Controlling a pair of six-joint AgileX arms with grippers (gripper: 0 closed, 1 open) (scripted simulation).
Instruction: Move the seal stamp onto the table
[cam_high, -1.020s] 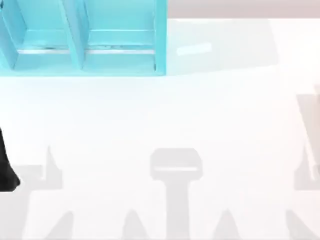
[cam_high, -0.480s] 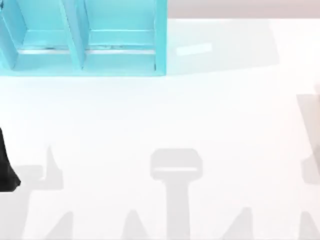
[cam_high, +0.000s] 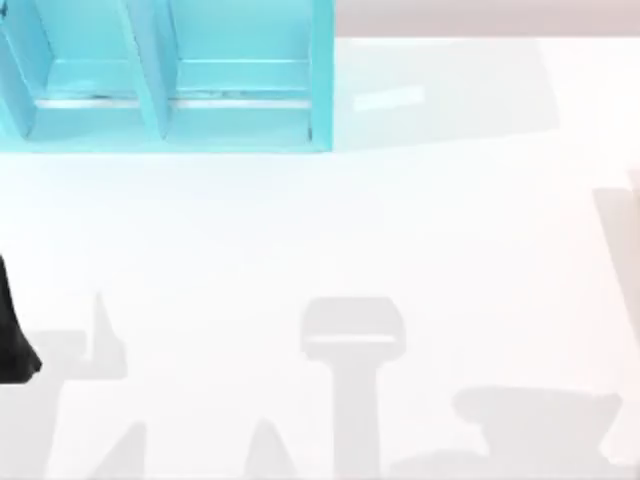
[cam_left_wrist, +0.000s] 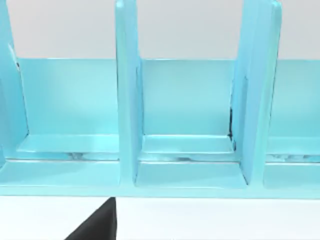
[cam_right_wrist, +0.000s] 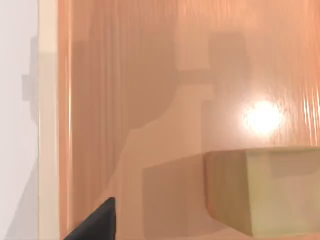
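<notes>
Jaws unseen — seal stamp on wood

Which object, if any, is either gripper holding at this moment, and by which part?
It cannot be told. The right wrist view shows a tan block close by on a glossy orange-brown surface, with no grip visible. The left wrist view faces the turquoise shelf.

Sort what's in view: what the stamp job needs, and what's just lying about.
Job: seal stamp, resting on a wooden board; table; right gripper, above the board near the stamp.
Just there: blue shelf; left arm, parked at the table's left edge.
</notes>
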